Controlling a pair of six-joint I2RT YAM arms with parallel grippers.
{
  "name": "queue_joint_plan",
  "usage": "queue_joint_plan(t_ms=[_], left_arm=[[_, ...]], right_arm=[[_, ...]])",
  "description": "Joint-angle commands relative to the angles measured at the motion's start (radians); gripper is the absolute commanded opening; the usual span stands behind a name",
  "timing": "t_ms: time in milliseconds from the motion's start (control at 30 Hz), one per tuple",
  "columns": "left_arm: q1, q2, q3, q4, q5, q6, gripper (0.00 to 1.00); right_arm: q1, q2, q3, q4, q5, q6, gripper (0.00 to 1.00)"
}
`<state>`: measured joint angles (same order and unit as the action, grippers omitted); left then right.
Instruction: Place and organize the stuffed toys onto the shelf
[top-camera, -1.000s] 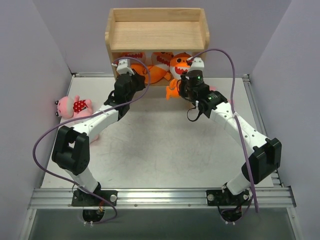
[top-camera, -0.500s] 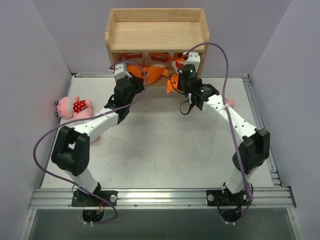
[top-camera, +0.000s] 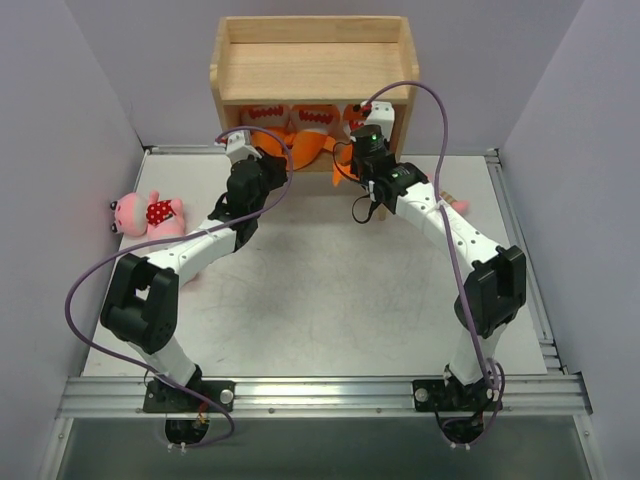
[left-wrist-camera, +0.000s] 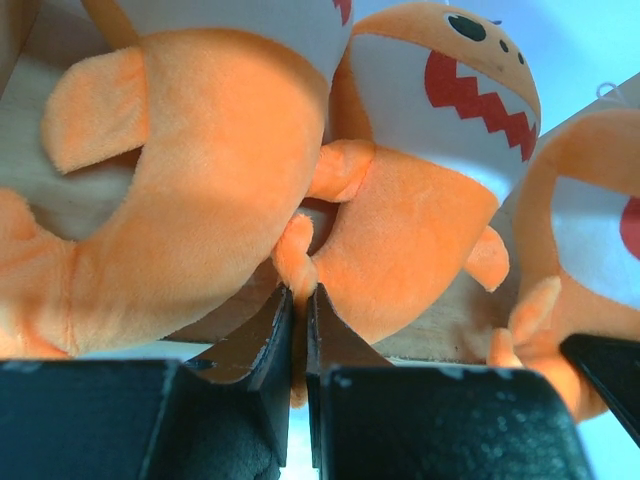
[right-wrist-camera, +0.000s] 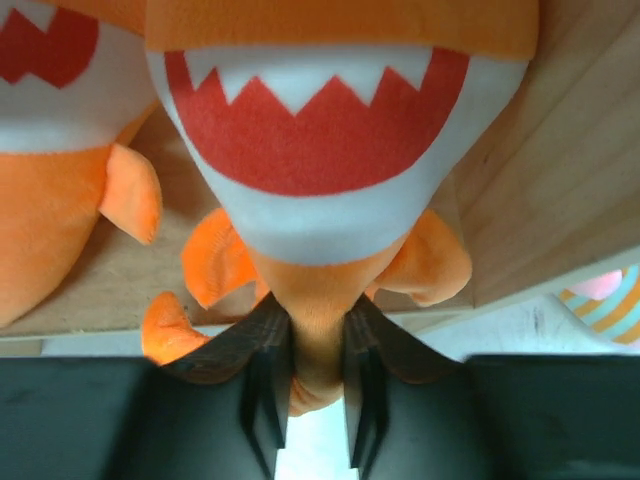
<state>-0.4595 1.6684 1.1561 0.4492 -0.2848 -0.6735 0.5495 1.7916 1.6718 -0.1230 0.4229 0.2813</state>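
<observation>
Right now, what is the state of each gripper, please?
Left gripper: closed on an orange fish fin.
Right gripper: closed on the tail of the rightmost orange fish.

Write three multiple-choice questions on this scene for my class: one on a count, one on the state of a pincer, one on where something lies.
1. How many orange fish toys sit in the shelf?
A) one
B) three
C) five

2. The right pincer is:
A) wide open and empty
B) shut on a fish toy's tail
C) shut on a cable

3. The pink polka-dot doll lies:
A) on the table, near its left edge
B) on the shelf's top
C) in the right pincer

Answers:
1. B: three toothy mouths show side by side under the shelf's top.
2. B: the right wrist view shows an orange tail clamped in it.
3. A: it rests on the tabletop, away from the shelf.
</observation>
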Motion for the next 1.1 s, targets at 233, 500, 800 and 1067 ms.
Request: queue_joint_plan(t_ms=[233, 500, 800, 1067], left_arm=[[-0.001, -0.035, -0.006, 0.023, 0.001, 0.002, 0.1], [-0.001, -0.033, 0.004, 0.025, 0.003, 0.002, 0.1], [-0.001, -0.022, 0.024, 0.022, 0.007, 0.005, 0.1], [-0.001, -0.022, 0.027, 0.023, 0.015, 0.005, 0.1]], right_arm=[[-0.002, -0.011, 0.049, 0.071, -0.029, -0.001, 0.53], [-0.006, -0.133, -0.05, 0.115, -0.045, 0.08, 0.67], [-0.108, -0.244, -0.251, 0.197, -0.177, 0.301, 0.58], [-0.131, -0.281, -0.374, 0.322, -0.271, 0.394, 0.58]])
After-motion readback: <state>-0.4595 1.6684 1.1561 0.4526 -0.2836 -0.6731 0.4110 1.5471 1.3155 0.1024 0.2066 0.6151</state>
